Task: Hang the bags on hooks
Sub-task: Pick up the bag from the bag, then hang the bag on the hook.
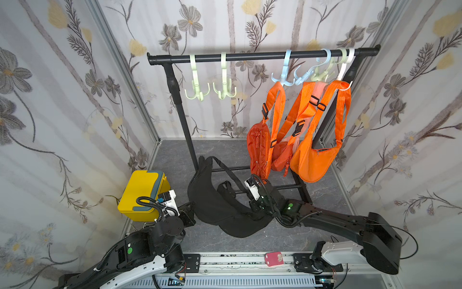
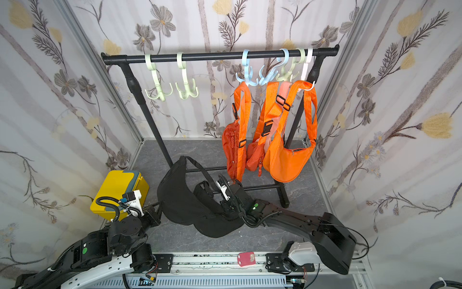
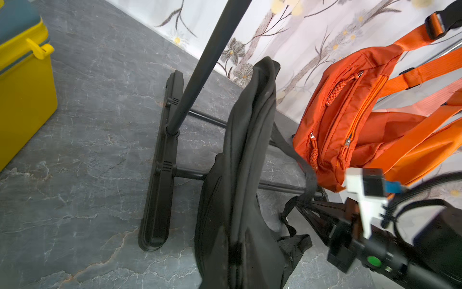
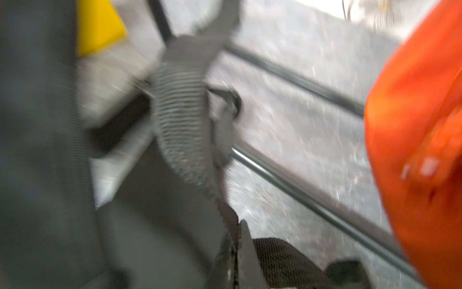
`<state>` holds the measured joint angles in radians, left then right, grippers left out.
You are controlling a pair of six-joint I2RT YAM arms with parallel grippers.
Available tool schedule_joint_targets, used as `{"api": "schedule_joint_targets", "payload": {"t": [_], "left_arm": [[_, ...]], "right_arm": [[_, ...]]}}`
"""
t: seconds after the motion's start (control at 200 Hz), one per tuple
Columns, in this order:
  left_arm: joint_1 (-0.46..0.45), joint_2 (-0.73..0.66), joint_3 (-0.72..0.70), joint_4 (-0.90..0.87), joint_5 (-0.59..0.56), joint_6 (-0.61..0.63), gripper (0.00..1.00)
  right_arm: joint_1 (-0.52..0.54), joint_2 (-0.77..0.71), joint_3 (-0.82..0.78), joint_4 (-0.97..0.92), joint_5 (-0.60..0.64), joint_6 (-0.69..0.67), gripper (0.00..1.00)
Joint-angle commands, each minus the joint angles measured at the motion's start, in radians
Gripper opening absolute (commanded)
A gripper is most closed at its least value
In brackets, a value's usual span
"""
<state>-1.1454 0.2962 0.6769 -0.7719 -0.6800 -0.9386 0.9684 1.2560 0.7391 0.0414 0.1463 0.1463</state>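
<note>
Right hand [image 4: 235, 249] beside orange bags [image 1: 312, 160], rack [image 1: 180, 105]

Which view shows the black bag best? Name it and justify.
A top view: nearly the whole black bag shows in sharp focus. The left wrist view catches it edge-on and cropped; the right wrist view is blurred, showing mostly its strap.

Everything is blurred. A ribbed black strap [image 4: 182, 120] ends pinched between the closed fingers of the right end effector [image 4: 235, 235]. Beyond the strap lie the grey floor [image 4: 287, 112], rack bars [image 4: 312, 200], an orange bag [image 4: 420, 150] and a yellow box [image 4: 97, 27].
</note>
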Motion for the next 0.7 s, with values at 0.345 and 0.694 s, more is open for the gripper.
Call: {"api": "schedule_joint_targets", "payload": {"t": [0.345,0.694], "left_arm": [[0.001,0.026,0.058,0.652,0.076,0.713,0.00],[-0.005,0.160,0.099,1.030,0.026,1.157,0.00]], "right_arm": [[0.010,-0.176,0.367,0.024,0.090,-0.227,0.00],[-0.126,0.065,0.860,0.075,0.145,-0.500,0.00]]}}
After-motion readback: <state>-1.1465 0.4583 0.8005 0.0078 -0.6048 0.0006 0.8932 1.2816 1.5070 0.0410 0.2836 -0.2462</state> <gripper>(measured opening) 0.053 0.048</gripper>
